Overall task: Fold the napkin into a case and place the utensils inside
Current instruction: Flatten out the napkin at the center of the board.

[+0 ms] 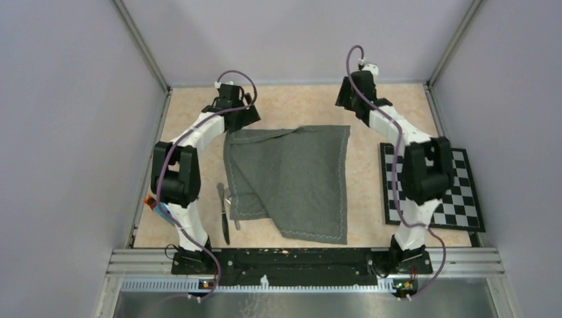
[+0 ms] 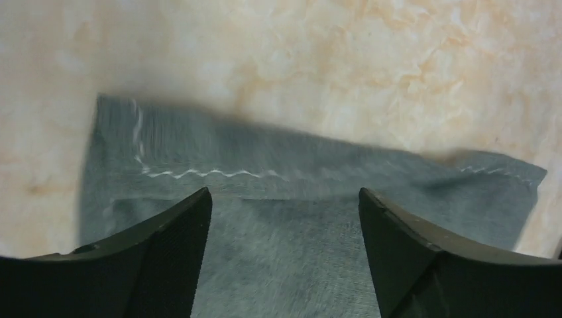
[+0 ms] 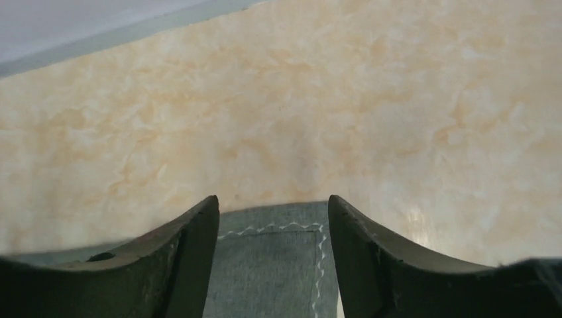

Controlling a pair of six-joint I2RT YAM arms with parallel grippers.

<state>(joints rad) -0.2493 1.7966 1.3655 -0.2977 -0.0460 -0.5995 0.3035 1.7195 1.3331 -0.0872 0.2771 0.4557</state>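
Napkin (image 1: 291, 179) lies flat on the table (image 1: 298, 99). My left claw (image 2: 285, 195) is wide open over its far folded corner, and my right claw (image 3: 273, 202), partly open, straddles the other far corner. Knife (image 1: 223, 213) and fork (image 1: 234, 211) lie together beside the napkin's near-left edge.

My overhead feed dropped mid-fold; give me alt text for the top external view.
The dark grey napkin lies partly folded mid-table, the left gripper at its far-left corner and the right gripper at its far-right corner. The knife and fork lie beside its near-left edge; a checkered board sits right.
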